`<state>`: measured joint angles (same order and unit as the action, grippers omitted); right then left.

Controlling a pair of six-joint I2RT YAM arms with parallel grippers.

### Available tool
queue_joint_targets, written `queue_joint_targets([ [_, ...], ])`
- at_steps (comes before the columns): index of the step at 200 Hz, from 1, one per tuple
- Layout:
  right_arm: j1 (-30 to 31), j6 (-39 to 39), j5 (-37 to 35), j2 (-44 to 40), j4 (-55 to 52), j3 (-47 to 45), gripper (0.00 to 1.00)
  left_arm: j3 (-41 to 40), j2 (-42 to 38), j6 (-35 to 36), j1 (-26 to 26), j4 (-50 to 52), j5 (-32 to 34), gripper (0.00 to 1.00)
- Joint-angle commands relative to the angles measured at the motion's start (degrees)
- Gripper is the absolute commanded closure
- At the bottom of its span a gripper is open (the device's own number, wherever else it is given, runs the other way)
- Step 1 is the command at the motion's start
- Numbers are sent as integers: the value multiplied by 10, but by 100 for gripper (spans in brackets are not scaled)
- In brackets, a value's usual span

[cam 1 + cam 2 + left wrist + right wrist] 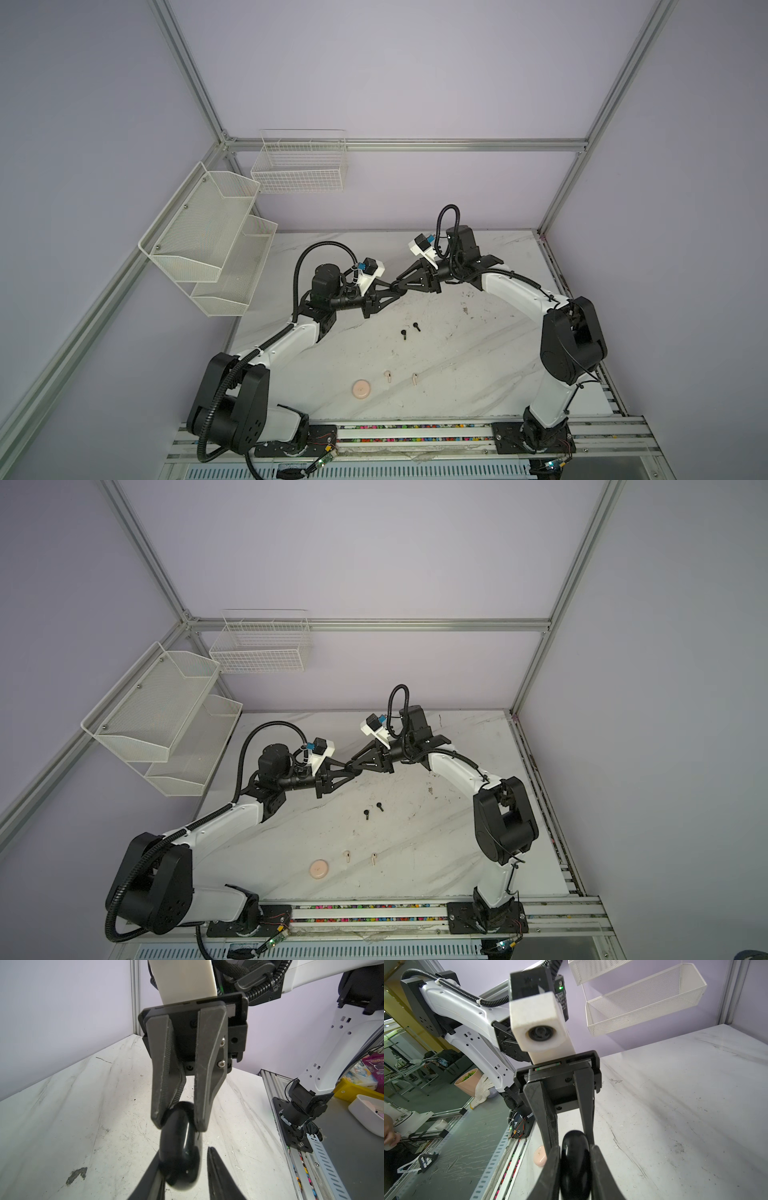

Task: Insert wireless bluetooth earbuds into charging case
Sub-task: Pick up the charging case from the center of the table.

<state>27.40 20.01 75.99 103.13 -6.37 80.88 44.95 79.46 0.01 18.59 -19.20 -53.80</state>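
Observation:
A glossy black charging case hangs above the table's middle, held between the two arms. My right gripper is shut on it, fingers pressed on both flat faces. My left gripper flanks its other end: one finger touches it, the other stands off with a strip of table showing between. Two black earbuds lie on the table below. Two cream earbuds lie nearer the front, beside a round pink case.
White mesh shelves and a wire basket hang on the left and back walls. Small dark scraps dot the marble table. An aluminium rail carrying both arm bases runs along the front edge.

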Motion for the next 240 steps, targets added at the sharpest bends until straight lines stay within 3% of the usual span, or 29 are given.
queue_joint_targets([
  [1,3,13,18,-4,21,-4,100,32,3,0,6,-13,-11,67],
  [59,4,13,14,1,20,-5,100,35,-10,4,6,-15,-9,66],
  [83,6,13,13,6,18,-4,100,29,-19,6,5,-19,20,51],
  [175,6,16,11,11,11,1,100,21,-21,0,0,-37,8,68],
  [240,6,15,12,8,15,0,100,8,-13,-11,0,-46,4,56],
])
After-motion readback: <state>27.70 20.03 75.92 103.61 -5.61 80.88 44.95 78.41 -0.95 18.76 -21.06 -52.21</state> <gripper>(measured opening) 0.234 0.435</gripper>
